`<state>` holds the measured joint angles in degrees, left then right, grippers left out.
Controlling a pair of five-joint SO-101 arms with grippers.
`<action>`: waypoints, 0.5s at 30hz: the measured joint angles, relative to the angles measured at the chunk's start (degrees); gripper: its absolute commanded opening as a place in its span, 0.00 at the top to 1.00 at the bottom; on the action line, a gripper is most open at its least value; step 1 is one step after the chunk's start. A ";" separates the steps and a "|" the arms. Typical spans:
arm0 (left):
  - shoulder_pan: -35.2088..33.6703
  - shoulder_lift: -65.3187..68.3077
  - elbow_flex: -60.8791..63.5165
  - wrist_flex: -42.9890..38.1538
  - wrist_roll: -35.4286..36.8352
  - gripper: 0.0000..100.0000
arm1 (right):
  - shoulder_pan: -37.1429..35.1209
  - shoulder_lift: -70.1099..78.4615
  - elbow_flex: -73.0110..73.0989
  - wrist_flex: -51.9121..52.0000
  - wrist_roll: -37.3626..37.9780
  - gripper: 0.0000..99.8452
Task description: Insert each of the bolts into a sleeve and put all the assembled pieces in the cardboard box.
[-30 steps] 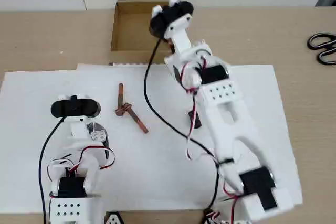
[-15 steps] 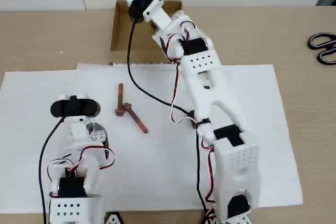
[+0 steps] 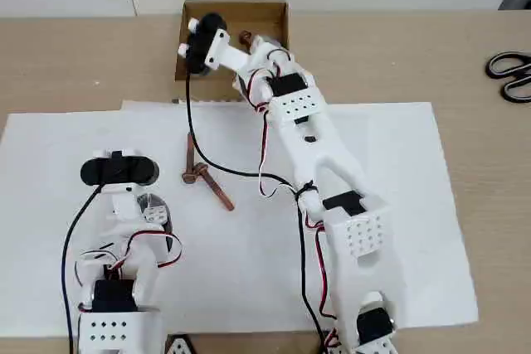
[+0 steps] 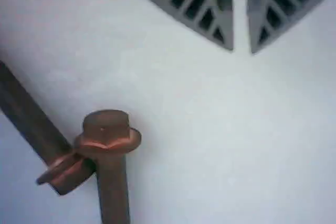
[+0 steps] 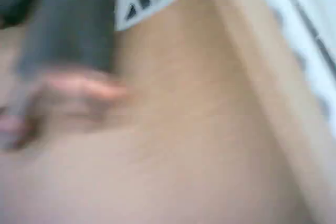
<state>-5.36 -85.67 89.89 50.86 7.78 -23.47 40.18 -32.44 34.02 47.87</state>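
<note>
Two copper bolts (image 3: 190, 155) (image 3: 217, 188) lie crossed at their heads on the white paper (image 3: 398, 163). The left arm (image 3: 120, 205) stands just left of them. In its wrist view the left gripper (image 4: 240, 51) hovers shut and empty above the paper, a short way from the bolt heads (image 4: 107, 135) (image 4: 65, 169). The right arm stretches to the cardboard box (image 3: 192, 18) at the back. There the right gripper (image 3: 255, 43) is shut on a dark sleeve (image 5: 68, 30) with a copper bolt (image 3: 245, 36) in it, low over the box floor (image 5: 184, 129).
Black scissors (image 3: 510, 72) lie at the table's right edge. A black cable (image 3: 192, 134) from the right arm's camera drapes across the paper close to the loose bolts. Bare paper lies right of and in front of the bolts.
The right arm has swung left and forward, carrying its gripper and the sleeve with its bolt from the box's right side to over the box. The left arm and loose bolts have not moved.
</note>
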 measured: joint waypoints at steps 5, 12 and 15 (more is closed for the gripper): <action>0.00 0.00 0.00 0.00 0.00 0.99 | 0.00 0.00 -0.79 -0.09 0.00 0.83; 0.00 0.00 0.00 0.00 0.00 0.99 | 0.00 -1.23 -0.79 3.87 0.00 0.89; 0.00 0.00 0.00 0.00 0.00 0.99 | 0.00 -6.33 -0.79 11.43 -1.49 0.99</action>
<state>-5.36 -85.67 89.89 50.86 7.78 -23.47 33.85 -33.23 45.45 46.37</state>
